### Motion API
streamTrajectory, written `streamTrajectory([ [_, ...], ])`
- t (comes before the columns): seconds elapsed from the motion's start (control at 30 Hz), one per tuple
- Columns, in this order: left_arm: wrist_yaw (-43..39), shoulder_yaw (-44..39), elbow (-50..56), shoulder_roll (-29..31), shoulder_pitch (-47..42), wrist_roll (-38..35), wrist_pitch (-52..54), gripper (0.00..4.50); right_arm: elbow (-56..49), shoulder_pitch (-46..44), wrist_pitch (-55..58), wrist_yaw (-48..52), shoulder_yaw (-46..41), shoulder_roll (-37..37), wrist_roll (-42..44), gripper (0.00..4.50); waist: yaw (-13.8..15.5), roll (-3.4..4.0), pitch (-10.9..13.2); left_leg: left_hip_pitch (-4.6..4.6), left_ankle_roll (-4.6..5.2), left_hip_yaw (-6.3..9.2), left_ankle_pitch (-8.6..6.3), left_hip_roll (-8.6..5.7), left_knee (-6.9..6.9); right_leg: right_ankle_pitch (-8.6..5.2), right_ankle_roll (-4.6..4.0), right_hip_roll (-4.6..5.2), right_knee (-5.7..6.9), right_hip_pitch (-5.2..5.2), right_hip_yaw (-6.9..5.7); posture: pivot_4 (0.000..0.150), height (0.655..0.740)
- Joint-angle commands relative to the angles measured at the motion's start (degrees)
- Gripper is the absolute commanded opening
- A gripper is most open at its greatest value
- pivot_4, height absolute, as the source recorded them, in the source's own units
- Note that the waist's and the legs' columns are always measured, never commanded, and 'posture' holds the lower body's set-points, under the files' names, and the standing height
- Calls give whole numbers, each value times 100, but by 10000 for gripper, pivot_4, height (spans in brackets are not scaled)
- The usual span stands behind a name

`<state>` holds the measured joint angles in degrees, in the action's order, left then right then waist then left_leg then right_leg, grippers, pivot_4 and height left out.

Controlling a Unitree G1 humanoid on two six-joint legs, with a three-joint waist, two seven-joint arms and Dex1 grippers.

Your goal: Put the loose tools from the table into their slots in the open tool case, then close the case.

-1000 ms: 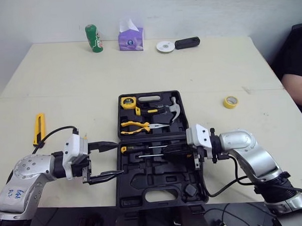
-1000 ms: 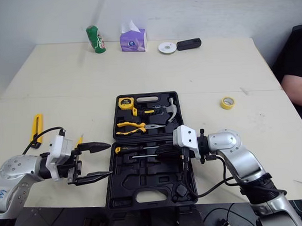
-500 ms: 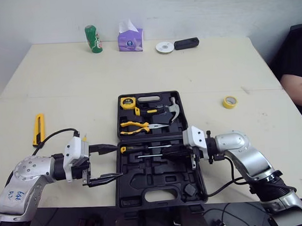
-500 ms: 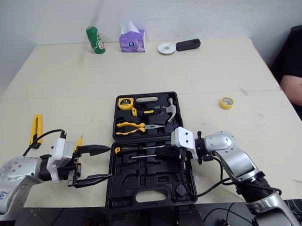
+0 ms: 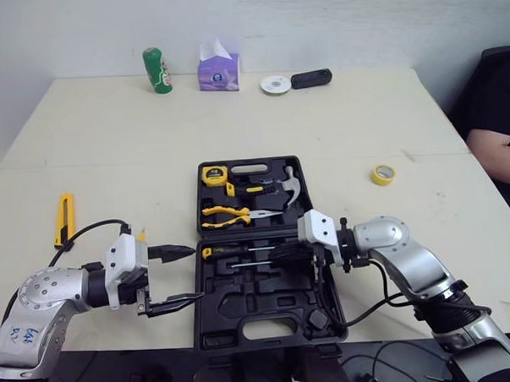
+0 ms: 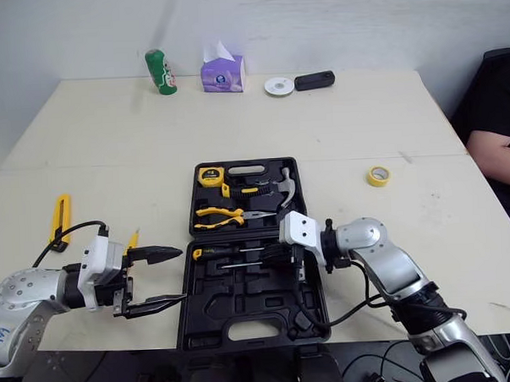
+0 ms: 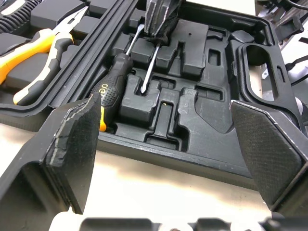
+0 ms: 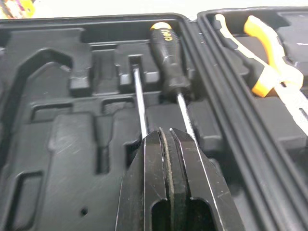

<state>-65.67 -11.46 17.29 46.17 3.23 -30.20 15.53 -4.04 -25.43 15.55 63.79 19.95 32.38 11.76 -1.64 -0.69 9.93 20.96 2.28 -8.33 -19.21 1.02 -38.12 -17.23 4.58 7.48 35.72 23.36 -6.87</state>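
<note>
Screwdrivers (perhaps two) in case

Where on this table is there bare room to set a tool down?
Free: the strip between the tool case and the far row of can, tissue box and disc; also right of the case, around the tape roll. Crowded: the case's left edge by the left gripper; right gripper inside it.

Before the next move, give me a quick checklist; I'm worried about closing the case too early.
1. Left gripper open: ok.
2. Right gripper out of the tool case: not ok, shut inside its near half.
3. Black-handled screwdriver in its slot: ok.
4. Second screwdriver seated: cannot tell, handle hidden.
5. Yellow utility knife stowed: not ok, lying on the table left of the case.
</note>
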Motion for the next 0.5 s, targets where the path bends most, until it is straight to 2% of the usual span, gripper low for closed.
streamTrajectory([
  [0.03,58,-167,156,72,5,-4,-70,45000,398,283,270,-24,361,60,-387,259,2,0,0,1,0,0,-1,0,1,0,0,0,0,0,0,1500,7400],
  [0.2,347,-318,141,-153,40,-59,-125,45000,387,286,-334,193,108,60,-190,259,4,1,1,6,4,0,-3,-1,4,0,-1,-1,-5,2,-2,1500,7400],
  [0.37,351,-354,-104,-89,-3,101,-256,45000,260,283,-593,374,-350,-14,277,259,16,2,5,14,35,0,10,-3,3,0,0,-1,-10,4,-5,1500,7400],
  [0.5,466,-542,-339,-78,-170,64,-277,45000,-146,461,-871,516,-1028,165,793,259,26,7,13,23,37,2,9,-3,4,0,0,0,-10,10,-6,1500,7400],
])
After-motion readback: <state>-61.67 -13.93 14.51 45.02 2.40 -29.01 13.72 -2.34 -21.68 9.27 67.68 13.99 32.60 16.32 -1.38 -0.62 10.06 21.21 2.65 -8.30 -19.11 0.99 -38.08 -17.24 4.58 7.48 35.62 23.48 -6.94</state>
